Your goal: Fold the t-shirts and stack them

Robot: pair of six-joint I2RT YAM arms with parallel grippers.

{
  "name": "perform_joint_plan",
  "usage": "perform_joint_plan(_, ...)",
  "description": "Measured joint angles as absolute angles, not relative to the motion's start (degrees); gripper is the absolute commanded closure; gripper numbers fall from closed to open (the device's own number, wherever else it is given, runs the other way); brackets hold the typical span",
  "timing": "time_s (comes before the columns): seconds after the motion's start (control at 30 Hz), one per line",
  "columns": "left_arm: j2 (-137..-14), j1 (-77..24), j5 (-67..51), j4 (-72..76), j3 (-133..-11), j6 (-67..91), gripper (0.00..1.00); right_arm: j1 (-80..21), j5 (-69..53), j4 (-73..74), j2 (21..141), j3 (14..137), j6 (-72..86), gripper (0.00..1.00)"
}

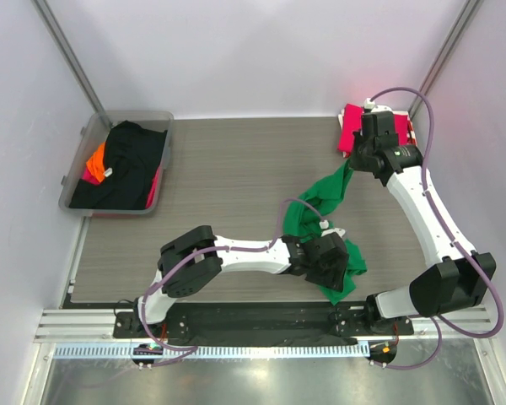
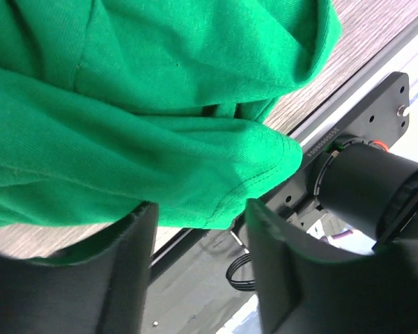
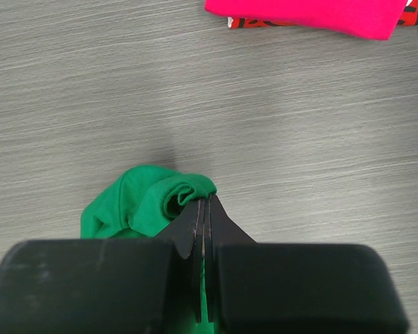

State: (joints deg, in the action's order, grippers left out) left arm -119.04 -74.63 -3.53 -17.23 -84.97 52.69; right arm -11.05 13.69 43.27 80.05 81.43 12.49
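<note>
A bright green t-shirt point(image 1: 320, 202) hangs stretched in a crumpled band across the right of the table. Its upper end is pinched in my right gripper point(image 1: 358, 156), whose jaws are shut on a bunched fold of the green t-shirt point(image 3: 125, 202) high above the tabletop point(image 3: 207, 202). The lower end lies near the table's front edge, under my left gripper point(image 1: 333, 257). In the left wrist view the green t-shirt point(image 2: 160, 104) fills the top. Its hem sits at the tips of my left gripper point(image 2: 198, 223), jaws apart, nothing pinched between them. A folded magenta-pink t-shirt point(image 1: 350, 126) lies at the far right corner.
A clear plastic tub point(image 1: 80, 169) at the far left holds a black t-shirt point(image 1: 126, 164) and an orange one point(image 1: 95, 158). The right arm's black base joint point(image 2: 376, 188) and the table's front rail are close to my left gripper. The folded pink t-shirt point(image 3: 306, 14) lies beyond my right gripper.
</note>
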Motion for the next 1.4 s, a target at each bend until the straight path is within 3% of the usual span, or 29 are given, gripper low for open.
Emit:
perform_joint_plan(0.07,-119.07,-74.63,-3.62,-17.17,-84.97,53.17,0.39,-11.00,13.56,43.27,79.99,81.32,12.51,0.99)
perform_joint_plan(0.47,-120.84,-74.63,-5.58,-15.11,-85.34,53.89,0.71,-10.70,13.13,42.87,79.96,80.99,12.67,0.99)
perform_joint_plan(0.7,-121.12,-74.63,-5.63,-14.59,-85.36,54.22,1.00,-10.63,12.84,42.85,79.96,80.97,12.67,0.99)
perform_joint_plan(1.03,-115.92,-74.63,-1.19,-19.07,-83.42,54.35,1.00,-10.26,12.03,42.85,78.54,80.97,13.34,0.99)
perform_joint_plan(1.4,-83.77,-74.39,25.02,-48.40,-83.53,48.71,1.00,-9.89,10.81,43.90,69.58,87.90,16.75,0.99)
